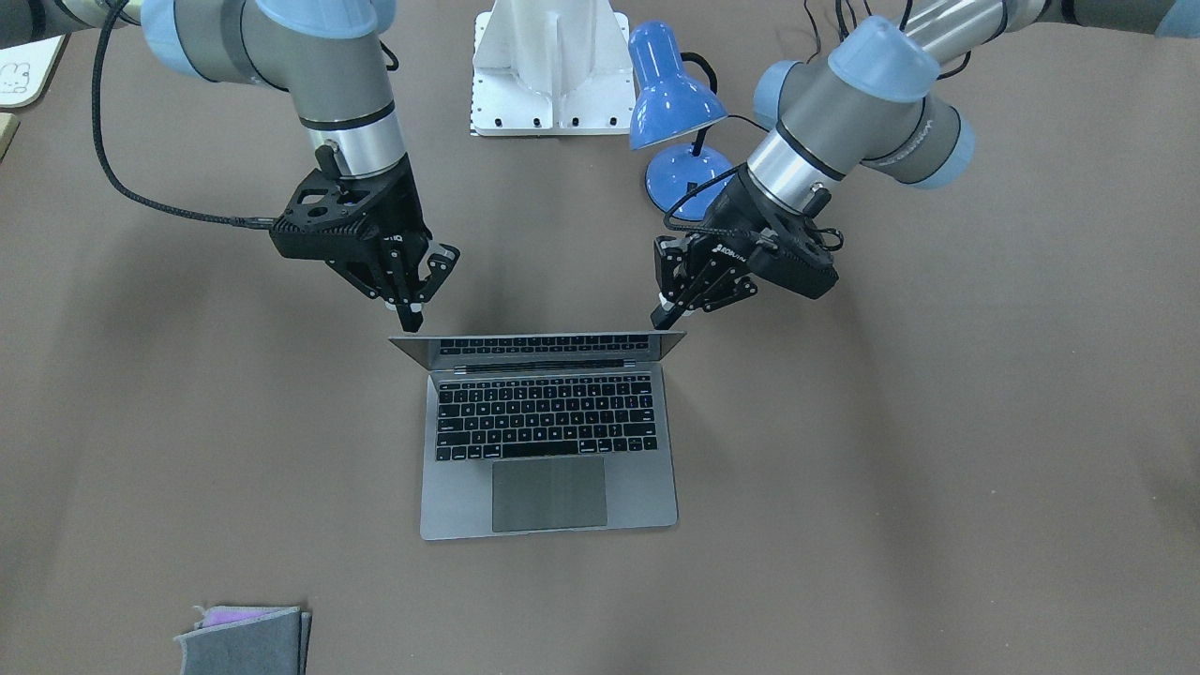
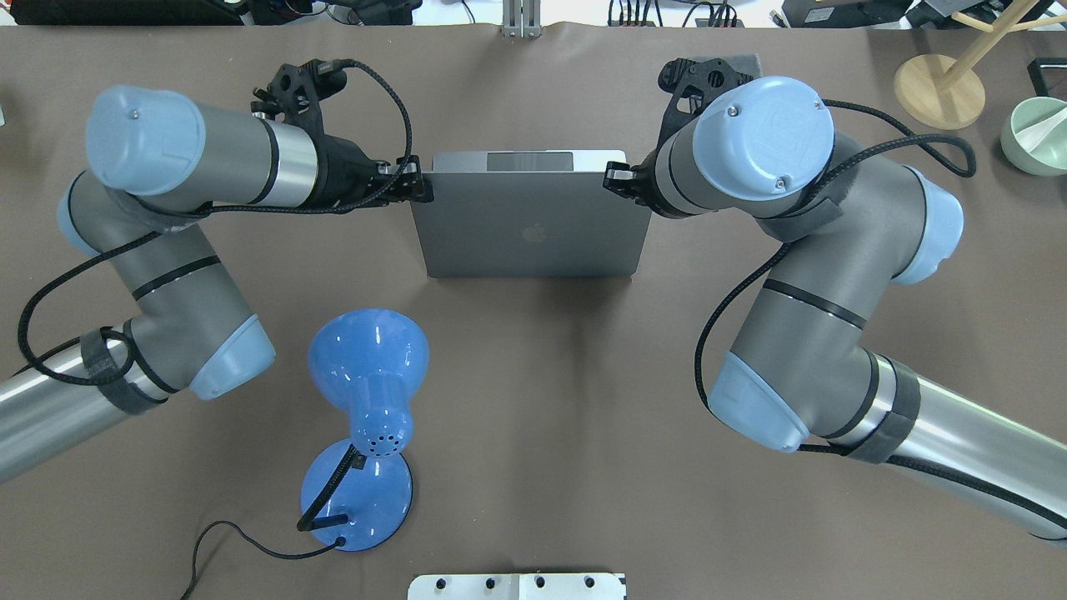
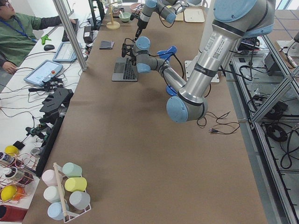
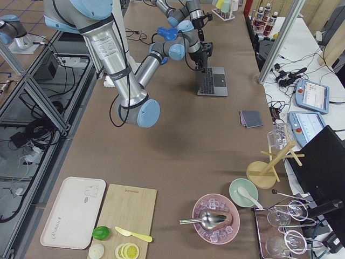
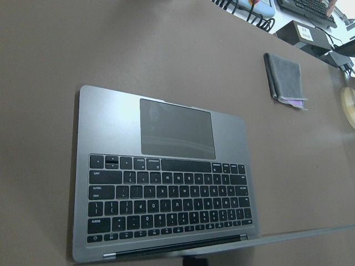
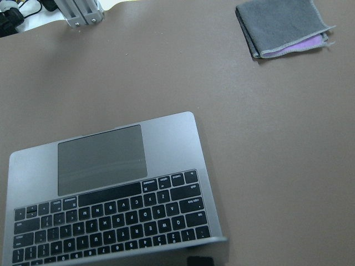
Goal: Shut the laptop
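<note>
The laptop (image 1: 548, 441) looks rigid, slick and fragile-screened; left gripper (image 1: 667, 317) and right gripper (image 1: 410, 319), fingers clenched on nothing, should push the lid (image 2: 533, 225) evenly at its top corners.

The slim grey-silver metal laptop (image 1: 549, 441) is showing a smooth matt finish, its black keys (image 1: 525, 403) looking like plastic. The brown surface (image 1: 891, 469) is lying matt. The blue desk lamp (image 2: 369, 358) is gleaming glossy. The folded grey cloth (image 6: 283, 25) is looking soft.
</note>
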Controlling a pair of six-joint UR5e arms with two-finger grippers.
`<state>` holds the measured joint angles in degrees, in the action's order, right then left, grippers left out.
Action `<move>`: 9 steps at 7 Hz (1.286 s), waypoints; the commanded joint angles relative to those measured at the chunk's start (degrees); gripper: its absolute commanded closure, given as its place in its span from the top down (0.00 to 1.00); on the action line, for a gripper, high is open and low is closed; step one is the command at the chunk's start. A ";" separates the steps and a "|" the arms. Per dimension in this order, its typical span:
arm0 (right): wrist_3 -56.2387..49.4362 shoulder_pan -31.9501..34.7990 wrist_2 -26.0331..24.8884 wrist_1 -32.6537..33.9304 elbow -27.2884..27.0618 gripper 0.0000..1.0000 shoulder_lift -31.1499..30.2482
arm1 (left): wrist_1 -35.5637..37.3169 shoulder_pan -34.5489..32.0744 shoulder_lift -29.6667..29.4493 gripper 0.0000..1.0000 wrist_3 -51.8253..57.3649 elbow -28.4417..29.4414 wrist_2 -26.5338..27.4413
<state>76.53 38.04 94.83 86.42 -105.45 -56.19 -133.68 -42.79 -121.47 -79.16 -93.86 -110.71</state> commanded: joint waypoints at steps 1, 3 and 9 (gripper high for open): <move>-0.24 1.07 0.09 -3.19 3.31 0.00 0.20 | -0.09 -1.68 -2.36 0.00 2.24 4.19 -0.03; -0.42 2.03 0.09 -3.19 7.08 0.00 2.82 | -0.09 -3.35 -6.13 0.00 3.47 10.15 -0.03; -0.77 3.09 0.09 -9.52 20.88 0.00 8.80 | -0.27 -4.24 -13.17 0.00 7.87 24.76 3.83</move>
<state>75.82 40.93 94.86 77.86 -87.67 -48.78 -133.94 -47.17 -133.72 -72.08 -71.53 -107.63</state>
